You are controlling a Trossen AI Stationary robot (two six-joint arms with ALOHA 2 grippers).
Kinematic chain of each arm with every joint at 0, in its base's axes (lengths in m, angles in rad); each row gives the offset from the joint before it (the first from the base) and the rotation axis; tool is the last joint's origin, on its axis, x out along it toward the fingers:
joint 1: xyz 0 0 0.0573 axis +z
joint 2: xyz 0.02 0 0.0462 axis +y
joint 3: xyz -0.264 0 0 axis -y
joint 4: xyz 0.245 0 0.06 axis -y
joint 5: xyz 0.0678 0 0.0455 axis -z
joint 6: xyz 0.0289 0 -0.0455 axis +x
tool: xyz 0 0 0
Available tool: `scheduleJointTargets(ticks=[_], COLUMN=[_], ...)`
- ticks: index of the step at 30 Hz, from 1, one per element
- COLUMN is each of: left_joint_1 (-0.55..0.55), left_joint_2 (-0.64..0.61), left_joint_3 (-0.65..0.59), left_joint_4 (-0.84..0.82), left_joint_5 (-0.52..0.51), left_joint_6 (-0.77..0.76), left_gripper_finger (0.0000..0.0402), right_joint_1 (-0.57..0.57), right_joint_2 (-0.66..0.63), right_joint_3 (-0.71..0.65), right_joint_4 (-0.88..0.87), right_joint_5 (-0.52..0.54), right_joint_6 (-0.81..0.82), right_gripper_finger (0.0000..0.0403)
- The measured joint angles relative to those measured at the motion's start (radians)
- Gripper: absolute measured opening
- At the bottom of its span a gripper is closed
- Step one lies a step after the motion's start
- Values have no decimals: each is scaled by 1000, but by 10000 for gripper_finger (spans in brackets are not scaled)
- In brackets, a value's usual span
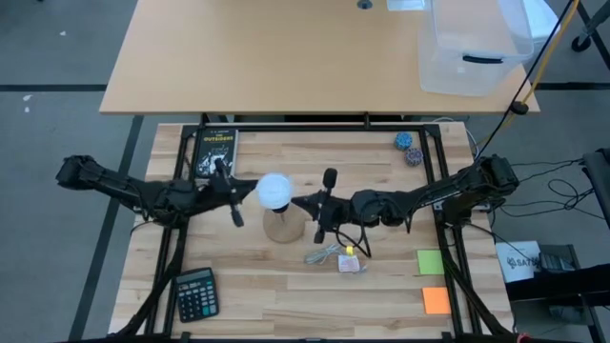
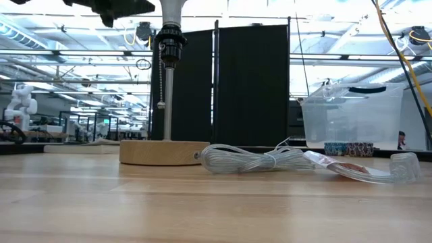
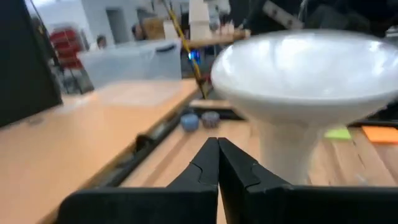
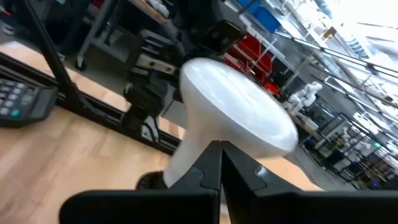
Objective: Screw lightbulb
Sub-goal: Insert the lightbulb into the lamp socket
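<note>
The white lightbulb sits upright in the black socket of a lamp stand, whose round wooden base rests on the table. My left gripper is shut and level just left of the bulb. In the left wrist view its tips stand beside the bulb's neck. My right gripper is shut and level just right of the bulb. My right gripper points level from the table's right side, its shut fingertips in front of the bulb's neck, below the dome. Whether they touch the neck I cannot tell.
A coiled cord and a clear plastic wrapper lie near the stand's base. A book lies far left and a calculator near left. Green and orange notes lie near right.
</note>
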Motion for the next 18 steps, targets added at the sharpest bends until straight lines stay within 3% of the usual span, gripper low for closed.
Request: scheduleJointTargets(ticks=[9, 18], left_joint_1=[17, -52], left_joint_2=[-32, -69], left_joint_3=[1, 1], left_joint_4=[59, 150], left_joint_5=[-2, 258], left_joint_6=[33, 120], left_gripper_finger=[0, 0], right_joint_1=[1, -69], right_joint_2=[-3, -4], right_joint_3=[2, 2], right_joint_4=[-93, -15], right_joint_5=[36, 100], right_joint_6=[51, 42], right_gripper_finger=[0, 0])
